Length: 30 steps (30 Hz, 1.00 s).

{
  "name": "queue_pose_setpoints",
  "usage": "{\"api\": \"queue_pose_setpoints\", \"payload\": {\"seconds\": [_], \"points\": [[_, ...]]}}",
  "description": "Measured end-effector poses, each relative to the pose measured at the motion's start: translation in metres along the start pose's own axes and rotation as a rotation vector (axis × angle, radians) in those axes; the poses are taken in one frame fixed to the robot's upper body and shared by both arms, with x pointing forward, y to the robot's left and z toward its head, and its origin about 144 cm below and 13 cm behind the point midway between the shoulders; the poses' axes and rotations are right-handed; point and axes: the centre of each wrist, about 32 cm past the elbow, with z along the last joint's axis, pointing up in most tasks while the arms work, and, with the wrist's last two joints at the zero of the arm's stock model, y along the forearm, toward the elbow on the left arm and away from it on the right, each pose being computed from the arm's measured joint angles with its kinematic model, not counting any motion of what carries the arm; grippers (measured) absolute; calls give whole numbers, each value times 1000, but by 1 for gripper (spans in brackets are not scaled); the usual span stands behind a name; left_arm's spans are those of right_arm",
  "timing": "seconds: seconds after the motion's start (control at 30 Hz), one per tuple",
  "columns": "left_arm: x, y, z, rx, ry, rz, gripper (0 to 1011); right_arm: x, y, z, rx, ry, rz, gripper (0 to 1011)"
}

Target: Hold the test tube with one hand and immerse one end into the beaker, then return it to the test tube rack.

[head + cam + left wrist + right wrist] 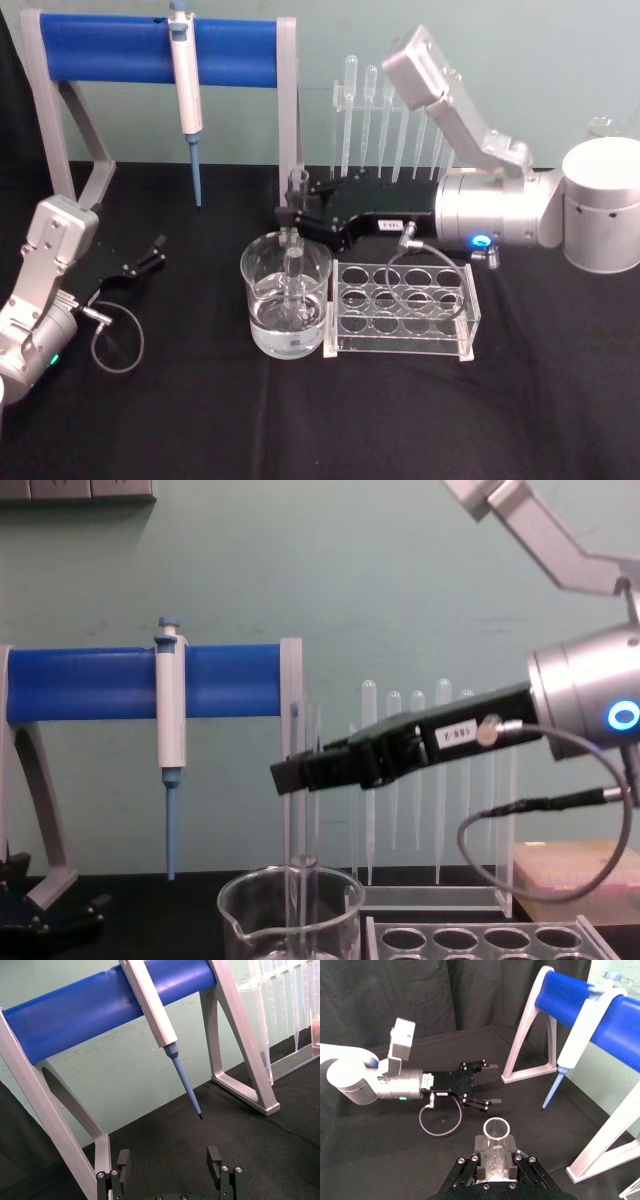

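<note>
1. L claw [153, 252] is nearest, at 8 o'clock on the table [300, 430]. Its fingers are wide apart w/ nothing betw. them, well apart from the glassware.
2. Pipettor [185, 90] hangs tip-down on the blue bar [110, 50], at 11 o'clock of the beaker.
3. Beaker [258, 290] sits mid-table w/ clear liquid in its lower part.
4. Tube [294, 275] stands upright inside the beaker, round end down and rim above the beaker's rim.
5. R claw [293, 215] comes in from 3 o'clock and is clamped on the tube's upper part, just below its rim.
6. Rack [400, 342] is just beside the beaker, at its 3 o'clock.
7. Pipettes [385, 130] hang at 1 o'clock, behind the rack.
</note>
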Motion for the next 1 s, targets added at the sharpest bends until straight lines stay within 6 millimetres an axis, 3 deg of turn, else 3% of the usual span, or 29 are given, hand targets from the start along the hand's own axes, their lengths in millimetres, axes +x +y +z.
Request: {"api": "queue_pose_setpoints", "payload": {"seconds": [0.5,1.0], "points": [[0,0,0,0,0,0,1000,-6,15,-30,6,-18,-42,224],[0,0,0,0,0,0,1000,-6,19,-38,-21,-6,-31,224]]}}
